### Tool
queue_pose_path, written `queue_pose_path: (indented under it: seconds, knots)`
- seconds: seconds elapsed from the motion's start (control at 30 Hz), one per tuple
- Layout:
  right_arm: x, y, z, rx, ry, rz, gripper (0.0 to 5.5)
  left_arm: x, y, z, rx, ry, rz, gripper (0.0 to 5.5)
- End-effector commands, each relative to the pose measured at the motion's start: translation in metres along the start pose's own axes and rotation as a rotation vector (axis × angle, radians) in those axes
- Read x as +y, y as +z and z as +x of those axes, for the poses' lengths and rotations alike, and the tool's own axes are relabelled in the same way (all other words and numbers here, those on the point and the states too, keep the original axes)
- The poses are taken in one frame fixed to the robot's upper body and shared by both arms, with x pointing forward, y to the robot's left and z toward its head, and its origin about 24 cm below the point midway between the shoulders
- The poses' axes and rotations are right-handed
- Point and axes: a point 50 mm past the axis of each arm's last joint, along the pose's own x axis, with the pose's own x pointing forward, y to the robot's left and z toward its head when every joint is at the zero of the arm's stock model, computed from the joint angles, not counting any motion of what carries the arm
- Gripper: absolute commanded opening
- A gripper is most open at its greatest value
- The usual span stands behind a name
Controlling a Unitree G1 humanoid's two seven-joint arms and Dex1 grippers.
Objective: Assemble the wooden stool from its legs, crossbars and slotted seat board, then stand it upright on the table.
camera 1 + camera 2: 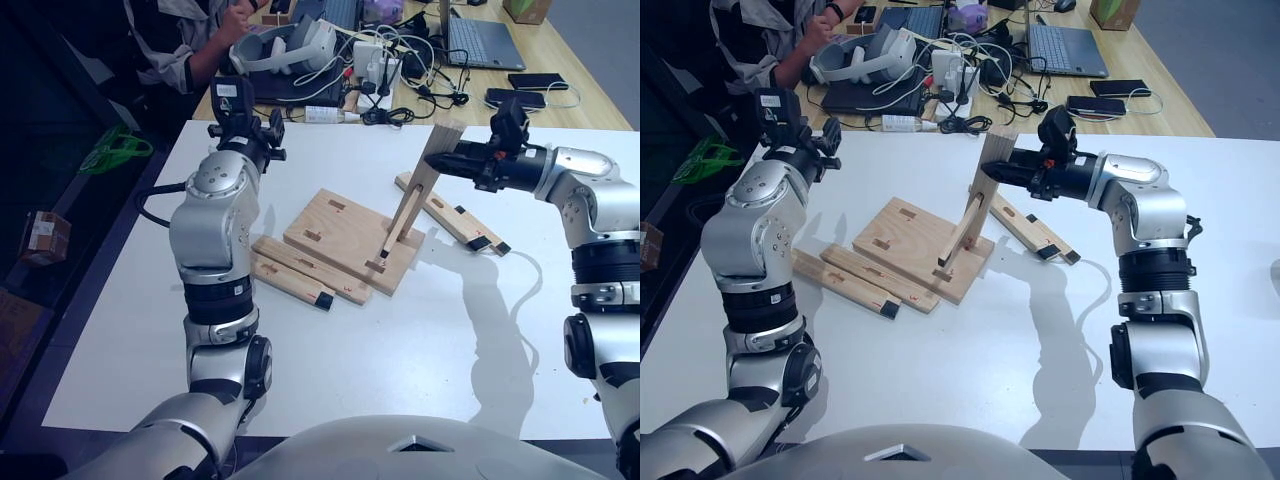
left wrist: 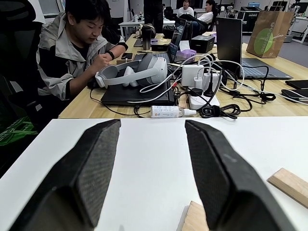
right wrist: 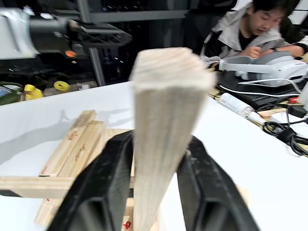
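The slotted seat board (image 1: 340,232) lies flat in the middle of the white table. A wooden leg (image 1: 414,190) stands tilted with its foot in the board's right-hand slot; my right gripper (image 1: 440,160) is opening around its upper part, as the right wrist view shows with a gap between the leg (image 3: 161,120) and the right finger. Two more legs (image 1: 300,270) lie side by side along the board's near-left edge. Another two pieces (image 1: 455,215) lie to the right of the board. My left gripper (image 2: 151,168) is open and raised above the table's far-left area, holding nothing.
Beyond the table's far edge stands a desk with a headset (image 1: 285,45), cables and a power strip (image 1: 380,70), a laptop (image 1: 480,40) and phones. A person sits at its left. The table's near half (image 1: 400,370) is bare.
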Motion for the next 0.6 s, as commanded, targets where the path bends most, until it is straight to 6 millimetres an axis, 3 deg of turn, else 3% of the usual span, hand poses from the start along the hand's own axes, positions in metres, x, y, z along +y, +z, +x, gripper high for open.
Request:
queue_pose_path:
  seconds: [0.03, 0.2, 0.27, 0.33, 0.43, 0.53, 0.6]
  knots:
    - [0.002, -0.002, 0.003, -0.025, -0.026, 0.004, 1.97, 0.000, -0.001, 0.000, 0.002, 0.001, 0.008, 2.46]
    - [-0.012, 0.025, -0.005, -0.169, -0.156, 0.044, 2.77, -0.001, -0.003, -0.001, 0.003, 0.001, 0.010, 2.46]
    - [-0.016, 0.053, -0.013, -0.301, -0.179, 0.088, 2.77, -0.002, -0.003, -0.001, 0.002, -0.005, 0.011, 2.46]
    - [-0.020, 0.094, -0.019, -0.492, -0.168, 0.152, 2.77, -0.002, -0.003, -0.001, 0.001, -0.005, 0.011, 2.46]
    - [-0.020, 0.121, -0.013, -0.613, -0.136, 0.229, 2.77, -0.004, -0.003, -0.001, -0.001, -0.008, 0.013, 2.46]
    - [-0.017, 0.111, 0.015, -0.543, -0.106, 0.257, 2.77, -0.006, -0.003, 0.000, -0.004, -0.013, 0.017, 2.46]
    - [-0.017, 0.066, 0.039, -0.300, -0.125, 0.241, 2.77, -0.008, -0.003, 0.000, -0.005, -0.020, 0.018, 2.46]
